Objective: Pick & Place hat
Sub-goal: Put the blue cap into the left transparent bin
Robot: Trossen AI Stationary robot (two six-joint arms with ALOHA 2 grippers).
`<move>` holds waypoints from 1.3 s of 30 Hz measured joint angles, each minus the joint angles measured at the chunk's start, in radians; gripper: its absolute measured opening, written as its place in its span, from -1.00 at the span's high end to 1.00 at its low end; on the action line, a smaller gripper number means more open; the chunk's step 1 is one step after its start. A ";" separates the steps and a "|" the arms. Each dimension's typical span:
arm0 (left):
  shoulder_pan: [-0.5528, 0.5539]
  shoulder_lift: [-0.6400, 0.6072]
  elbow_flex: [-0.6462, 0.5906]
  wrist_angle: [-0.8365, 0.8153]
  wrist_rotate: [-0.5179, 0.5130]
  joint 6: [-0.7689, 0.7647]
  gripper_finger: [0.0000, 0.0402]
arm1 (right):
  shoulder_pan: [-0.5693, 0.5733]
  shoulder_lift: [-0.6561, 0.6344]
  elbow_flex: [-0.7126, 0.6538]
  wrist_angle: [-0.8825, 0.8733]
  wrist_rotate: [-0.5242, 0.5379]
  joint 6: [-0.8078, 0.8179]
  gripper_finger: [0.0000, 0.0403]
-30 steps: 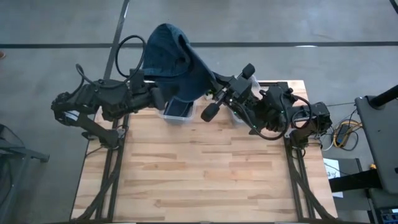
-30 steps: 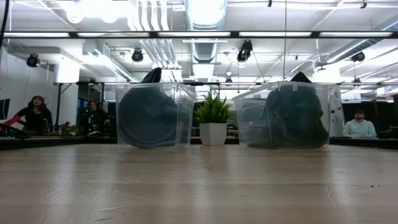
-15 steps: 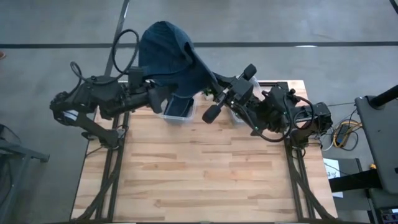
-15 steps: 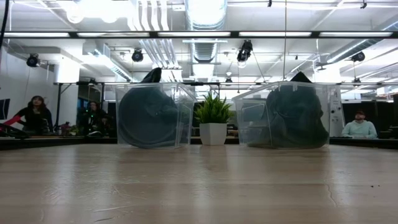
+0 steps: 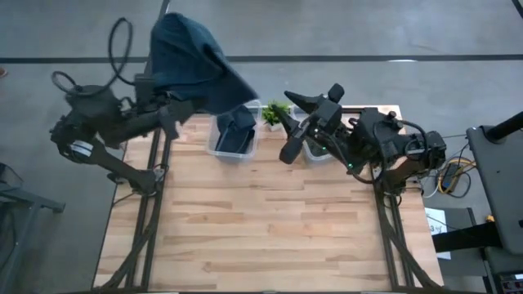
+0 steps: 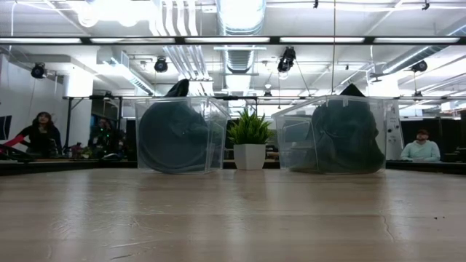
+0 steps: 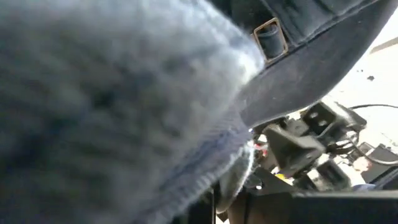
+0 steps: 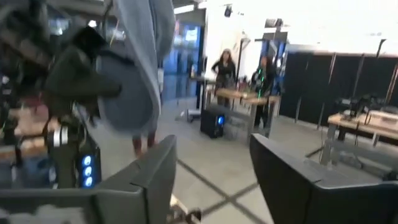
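Note:
A dark blue hat [image 5: 192, 61] is up in the air beyond the table's far left corner, draped over my left gripper [image 5: 173, 104], which is shut on it. In the left wrist view its cloth [image 7: 124, 93] fills most of the picture, with a strap buckle [image 7: 270, 34] showing. My right gripper [image 8: 214, 174] stands open and holds nothing, level above the far edge to the right of the hat [image 8: 140, 62]. From above, it [image 5: 304, 110] is clear of the hat. My left gripper comes at the hat level from the table's left. The hat's own cloth [image 7: 205, 168] hides the fingers, so which part they have cannot be told. The hat is lifted clear of table and bins, and its right side hangs slack below the gripper.
Two clear bins stand at the far edge, the left one [image 5: 234, 135] and the right one [image 6: 338, 135], each holding dark hats. A small potted plant [image 5: 276, 114] sits between them. The wooden tabletop [image 5: 261, 220] lies bare toward the near edge. People are in the room behind.
My right gripper has let go of the hat. My left gripper has carried the hat toward the table's left and slightly up. The hat's right side, earlier stretched across to the right gripper, now hangs loose.

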 joint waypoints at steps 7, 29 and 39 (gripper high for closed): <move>0.042 -0.045 0.000 -0.083 -0.001 0.001 0.98 | 0.019 -0.051 0.000 -0.396 -0.004 0.281 -0.22; 0.345 0.064 0.000 -0.531 0.189 -0.038 0.98 | 0.051 -0.054 -0.009 -0.610 -0.014 0.480 -0.22; 0.530 0.207 0.000 -0.677 0.384 -0.012 0.98 | 0.051 -0.054 -0.030 -0.612 -0.038 0.495 -0.24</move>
